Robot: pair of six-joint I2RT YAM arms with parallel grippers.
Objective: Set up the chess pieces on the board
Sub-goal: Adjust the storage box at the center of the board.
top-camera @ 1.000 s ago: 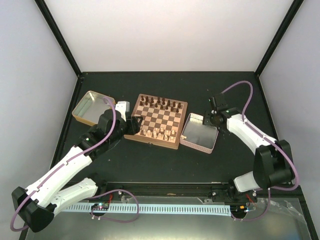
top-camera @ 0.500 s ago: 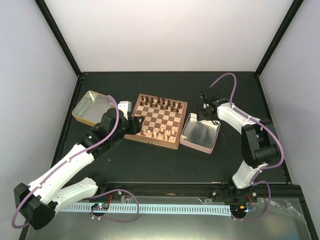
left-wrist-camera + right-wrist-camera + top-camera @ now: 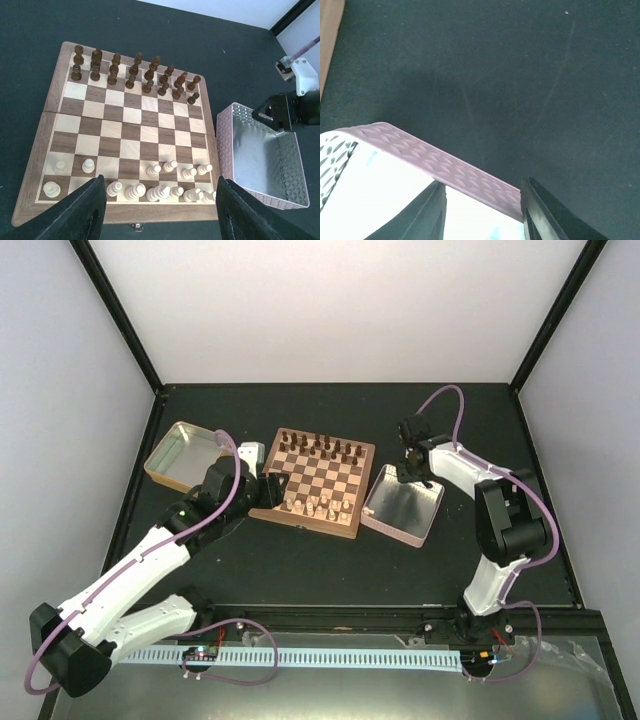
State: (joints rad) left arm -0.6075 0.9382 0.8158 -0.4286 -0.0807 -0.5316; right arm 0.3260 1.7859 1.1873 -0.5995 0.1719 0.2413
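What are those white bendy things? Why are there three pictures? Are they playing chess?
They are two robot arms bolted to a black table. The wide picture comes from a camera up above. It shows the left arm and the right arm. The other two pictures come from a little camera on each wrist, so you see dark fingers at the bottom. On the table is a chessboard, with dark pieces on its far rows and light pieces on its near rows. A pink tin sits on one side of it and a gold tin on the other. The left gripper is open over the board's near edge. The right gripper is open over the pink tin's rim. Neither holds anything.
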